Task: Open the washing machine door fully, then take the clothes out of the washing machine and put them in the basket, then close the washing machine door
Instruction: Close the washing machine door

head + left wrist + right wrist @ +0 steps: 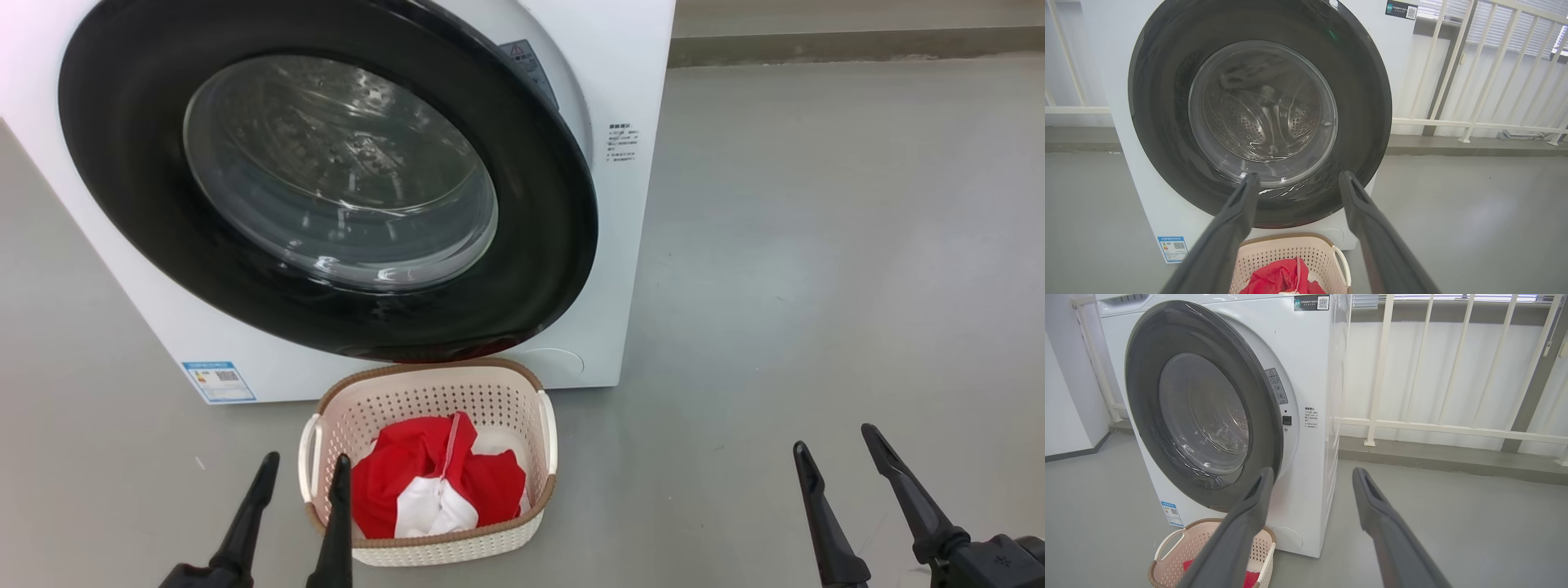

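The white washing machine (629, 245) stands ahead of me. Its round black door (122, 163) with the glass bowl window is swung almost shut; in the right wrist view the door (1143, 396) stands slightly off the front on its right side. Through the glass, the steel drum looks bare. The cream basket (424, 376) sits on the floor just below the door, with the red and white clothes (408, 474) lying in it. My left gripper (306, 459) is open and empty in the air in front of the door. My right gripper (833, 436) is open and empty over the floor to the right.
Grey floor (816, 245) stretches to the right of the machine. A white railing (1412, 424) and a low kerb (1433, 457) run behind it. A blue label sticker (219, 381) marks the machine's lower left front.
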{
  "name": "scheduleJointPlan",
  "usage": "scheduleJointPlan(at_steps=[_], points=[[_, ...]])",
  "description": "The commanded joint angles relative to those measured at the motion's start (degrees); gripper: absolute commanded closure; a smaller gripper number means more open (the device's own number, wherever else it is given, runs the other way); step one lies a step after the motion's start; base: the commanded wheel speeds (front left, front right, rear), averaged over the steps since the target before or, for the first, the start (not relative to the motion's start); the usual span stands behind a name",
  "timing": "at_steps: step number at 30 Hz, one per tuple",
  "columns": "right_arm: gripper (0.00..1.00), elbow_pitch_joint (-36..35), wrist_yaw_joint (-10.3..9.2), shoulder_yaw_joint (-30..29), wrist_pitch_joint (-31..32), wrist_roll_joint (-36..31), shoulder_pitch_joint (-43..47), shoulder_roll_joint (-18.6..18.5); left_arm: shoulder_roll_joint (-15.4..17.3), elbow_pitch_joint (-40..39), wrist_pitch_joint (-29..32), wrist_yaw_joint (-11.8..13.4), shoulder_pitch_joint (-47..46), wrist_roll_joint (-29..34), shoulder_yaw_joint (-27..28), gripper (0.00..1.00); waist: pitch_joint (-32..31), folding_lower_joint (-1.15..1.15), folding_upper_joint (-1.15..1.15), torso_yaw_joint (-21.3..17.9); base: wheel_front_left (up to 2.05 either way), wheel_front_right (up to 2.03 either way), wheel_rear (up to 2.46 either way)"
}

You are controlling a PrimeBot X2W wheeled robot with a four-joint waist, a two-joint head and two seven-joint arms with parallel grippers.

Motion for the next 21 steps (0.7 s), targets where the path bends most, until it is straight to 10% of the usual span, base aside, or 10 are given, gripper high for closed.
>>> scheduleJointPlan(at_steps=[1,4,8,21], points=[[0.0,-1.8,0.29,1.0,-0.1,-0.1,-0.6,-0.9,0.4,-1.8,-0.5,0.1,-1.1,0.0,2.1,0.0,0.1,0.0,0.0,0.3,0.0,0.0,0.0],[0.13,-1.9,0.29,0.8,0.0,-0.4,-0.6,-0.9,0.3,-2.0,-0.4,0.1,-1.2,0.1,1.7,0.0,0.1,0.0,0.0,0.7,0.0,0.0,0.0],[1.0,-1.7,0.29,1.2,0.4,-0.7,-0.9,-0.9,0.2,-2.4,-0.2,0.3,-1.5,0.5,1.2,0.0,0.2,0.0,0.0,1.6,0.0,0.0,0.0],[1.0,-0.3,0.29,2.1,1.5,-2.4,-7.4,-0.9,-0.7,-4.6,0.0,0.6,-3.4,0.9,-0.2,0.0,4.0,0.0,0.0,5.8,0.0,0.0,0.0]])
